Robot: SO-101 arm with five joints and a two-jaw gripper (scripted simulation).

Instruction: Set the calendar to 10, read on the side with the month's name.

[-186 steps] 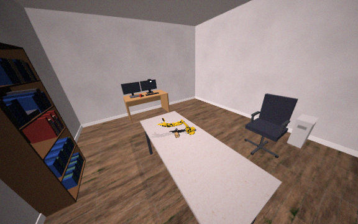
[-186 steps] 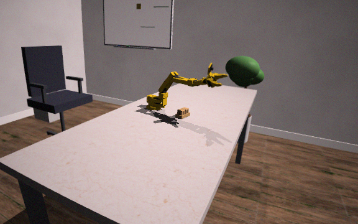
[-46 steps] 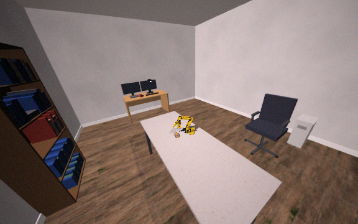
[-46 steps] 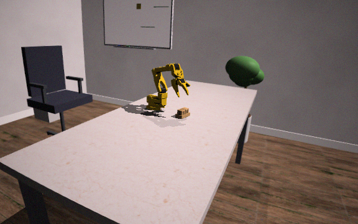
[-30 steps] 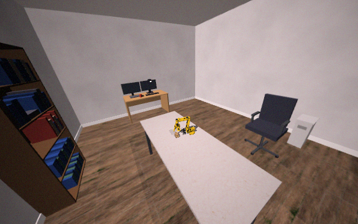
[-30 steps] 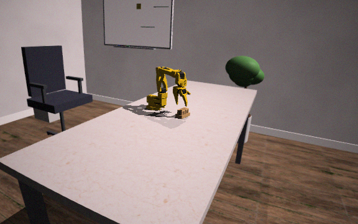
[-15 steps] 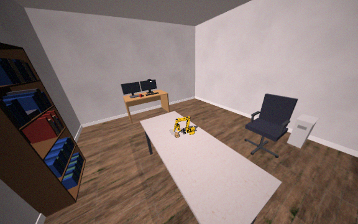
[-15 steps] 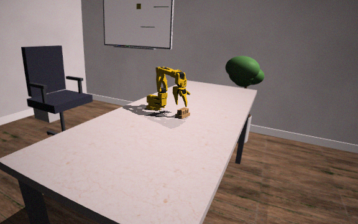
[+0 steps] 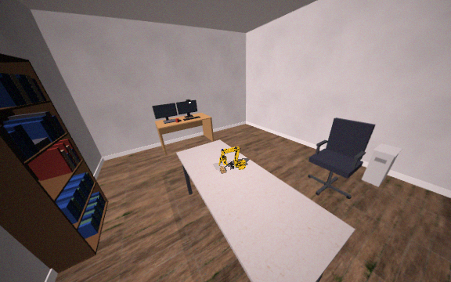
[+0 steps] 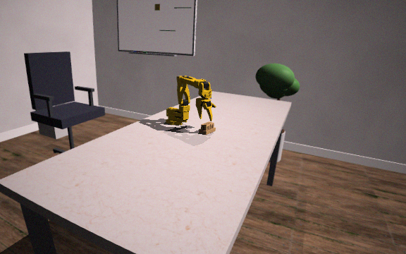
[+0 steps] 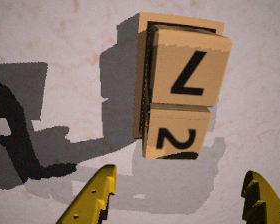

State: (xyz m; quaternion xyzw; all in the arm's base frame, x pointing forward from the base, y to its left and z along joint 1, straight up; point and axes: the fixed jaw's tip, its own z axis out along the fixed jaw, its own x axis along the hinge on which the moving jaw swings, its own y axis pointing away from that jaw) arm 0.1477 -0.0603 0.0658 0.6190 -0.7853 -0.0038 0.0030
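Observation:
Two light wooden cubes stand side by side in a small wooden tray (image 11: 143, 45) (image 10: 208, 132) on the table. In the wrist view, the top of the upper cube (image 11: 163, 67) shows an upside-down 7. The top of the lower cube (image 11: 153, 117) shows a 2 lying sideways. The cube faces towards the exterior camera carry dark marks too small to read. The month's name is not visible. The tray's near end is hidden under the lower cube in the wrist view. My gripper (image 11: 180, 171) (image 10: 206, 119) is open and empty, pointing down above the tray.
The yellow arm's base (image 10: 175, 116) stands on the white table (image 10: 136, 183) beside the tray. Arm shadows fall around the tray. An office chair (image 9: 339, 157), a bookshelf (image 9: 37, 157) and a desk with monitors (image 9: 184, 122) stand away from the table.

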